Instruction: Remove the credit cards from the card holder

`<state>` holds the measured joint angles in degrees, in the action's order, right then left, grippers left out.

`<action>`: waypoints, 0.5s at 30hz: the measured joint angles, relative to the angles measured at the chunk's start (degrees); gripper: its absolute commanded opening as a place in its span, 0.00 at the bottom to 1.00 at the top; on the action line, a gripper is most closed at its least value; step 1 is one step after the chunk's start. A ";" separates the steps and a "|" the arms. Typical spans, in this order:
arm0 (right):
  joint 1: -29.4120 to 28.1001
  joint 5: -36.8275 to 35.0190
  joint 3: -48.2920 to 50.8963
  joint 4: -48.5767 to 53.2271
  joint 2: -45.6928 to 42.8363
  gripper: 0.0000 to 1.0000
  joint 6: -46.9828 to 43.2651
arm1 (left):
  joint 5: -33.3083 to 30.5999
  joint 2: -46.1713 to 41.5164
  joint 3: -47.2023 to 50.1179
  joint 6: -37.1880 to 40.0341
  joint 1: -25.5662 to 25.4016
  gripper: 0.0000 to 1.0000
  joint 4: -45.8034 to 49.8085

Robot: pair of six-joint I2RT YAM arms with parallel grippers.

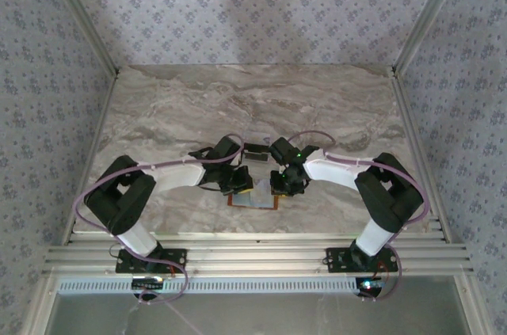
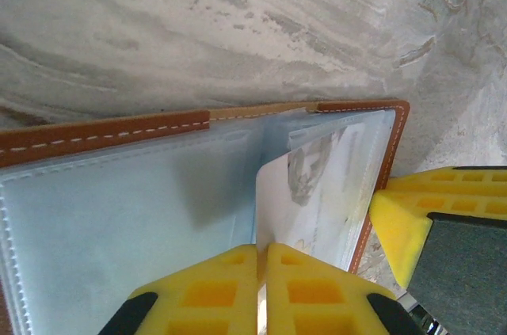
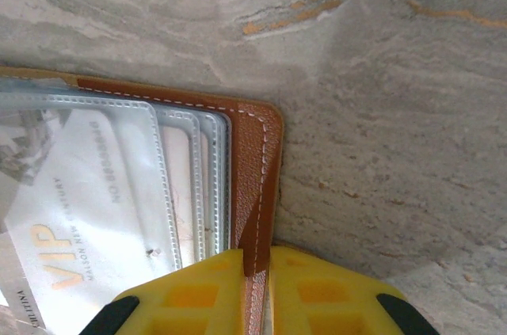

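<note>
A: Entry one, card holder (image 1: pixel 255 199)?
B: Orange-brown leather, lying open and flat on the tabletop (image 1: pixel 261 105), near its front edge, between the two arms.
A: Left hand (image 2: pixel 261 262)?
B: Yellow fingers closed on the edge of a pale card (image 2: pixel 305 192), which is raised from a clear sleeve (image 2: pixel 119 232) near one end of the holder. The other arm's yellow finger sits just beside that end.
A: Right hand (image 3: pixel 255 272)?
B: Closed on the holder's brown stitched rim, at a corner.
A: Other cards?
B: One white card (image 3: pixel 87 216) printed VIP, lying inside a clear sleeve; further sleeves are stacked beside it, contents unclear.
</note>
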<state>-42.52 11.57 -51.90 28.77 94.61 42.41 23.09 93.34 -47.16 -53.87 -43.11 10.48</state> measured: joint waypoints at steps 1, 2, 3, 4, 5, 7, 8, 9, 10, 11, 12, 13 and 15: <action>0.00 0.00 0.00 0.02 -0.04 0.17 0.00 | -0.02 -0.04 0.00 0.11 0.00 0.08 0.07; 0.00 -0.02 0.00 0.07 -0.11 0.18 0.00 | -0.04 -0.07 0.00 0.28 0.00 0.08 0.07; 0.00 -0.04 0.00 0.09 -0.11 0.19 0.00 | -0.13 -0.07 0.00 0.42 0.00 0.08 0.07; 0.00 -0.04 0.00 0.07 -0.15 0.22 0.02 | -0.17 -0.07 0.00 0.46 0.00 0.08 0.04; 0.00 -0.02 0.00 0.07 -0.24 0.24 0.00 | -0.17 -0.07 0.02 0.46 0.00 0.08 0.04; -0.02 -0.02 0.02 0.07 -0.61 0.28 0.13 | -0.15 -0.07 0.07 0.48 0.00 0.08 0.00; -0.17 -0.04 0.02 0.07 -0.83 0.31 0.20 | -0.13 -0.07 0.09 0.46 0.00 0.08 -0.04; -0.20 -0.07 0.02 0.07 -1.09 0.33 0.39 | -0.11 -0.07 0.11 0.46 0.00 0.08 -0.11; -0.28 -0.09 0.02 0.00 -1.33 0.35 0.48 | 0.04 -0.02 0.13 0.44 0.00 0.08 -0.24; -0.42 -0.11 0.02 -0.11 -1.53 0.38 0.61 | 0.15 0.09 0.15 0.42 0.00 0.08 -0.42; -0.55 -0.13 0.02 -0.20 -1.62 0.40 0.68 | 0.33 0.26 0.15 0.42 0.00 0.08 -0.66; -0.74 -0.17 0.02 -0.24 -1.62 0.42 0.76 | 0.50 0.55 0.15 0.42 0.00 0.08 -1.03; -1.05 -0.20 0.02 -0.26 -1.60 0.44 0.90 | 0.76 1.16 0.15 0.39 -0.02 0.08 -1.57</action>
<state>-43.57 11.38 -51.88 28.51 93.01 43.31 23.86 94.50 -47.00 -53.47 -43.13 8.91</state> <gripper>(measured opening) 0.422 0.082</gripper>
